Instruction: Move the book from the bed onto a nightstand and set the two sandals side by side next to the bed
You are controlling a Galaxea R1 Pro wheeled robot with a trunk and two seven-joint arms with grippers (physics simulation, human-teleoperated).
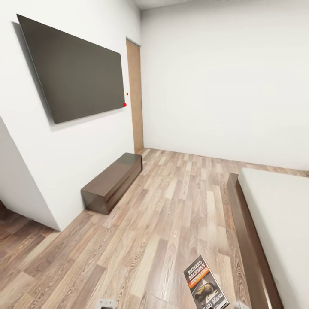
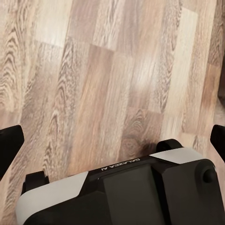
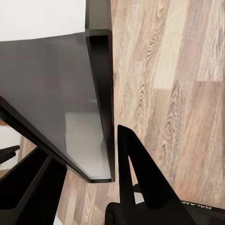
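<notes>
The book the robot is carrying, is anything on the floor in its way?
Nothing visible. The book sits over bare wood-plank floor, with the bed along its right and a low dark cabinet against the left wall. No nightstand can be made out.

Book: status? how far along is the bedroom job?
Done: the book is off the bed, held upright over the wood floor at the head view's bottom edge. In hand: the right wrist view shows a flat dark item between the right gripper's fingers, likely that book. Left: set it on a nightstand, then pair the sandals by the bed.
</notes>
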